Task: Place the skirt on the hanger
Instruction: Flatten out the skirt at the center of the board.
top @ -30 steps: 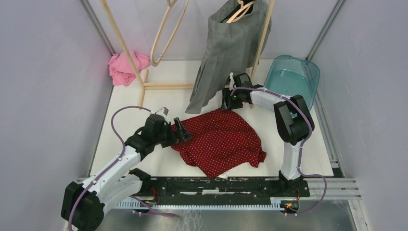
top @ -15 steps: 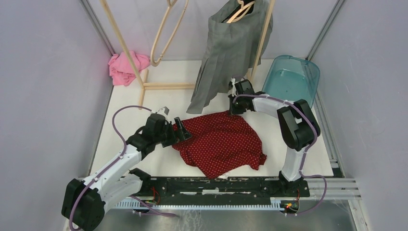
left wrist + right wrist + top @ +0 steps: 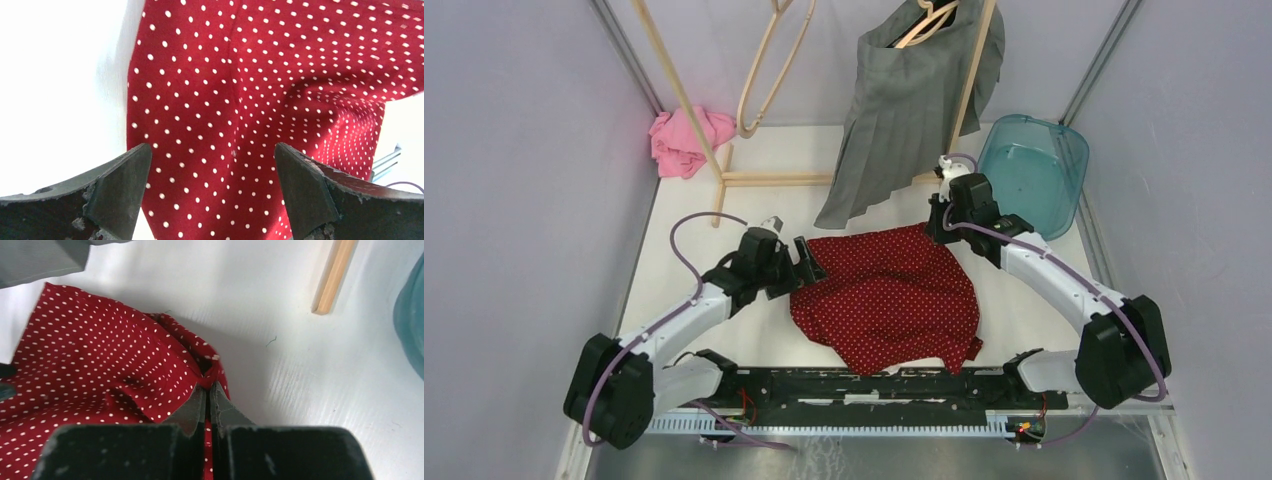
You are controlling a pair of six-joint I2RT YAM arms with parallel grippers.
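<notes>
Right tool [image 3: 209,387] clamped red skirt [image 3: 884,300] corner, dragged rightward.

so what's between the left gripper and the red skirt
Nothing. In the left wrist view the open left gripper faces the red skirt directly at its edge, with bare white table beside it.

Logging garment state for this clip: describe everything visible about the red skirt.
The red skirt is thin woven-looking fabric with small white dots, lying crumpled and folded on the white table, off any hanger. The right fingers are shut, pinching its far right corner; the left fingers stand open over its left edge.
</notes>
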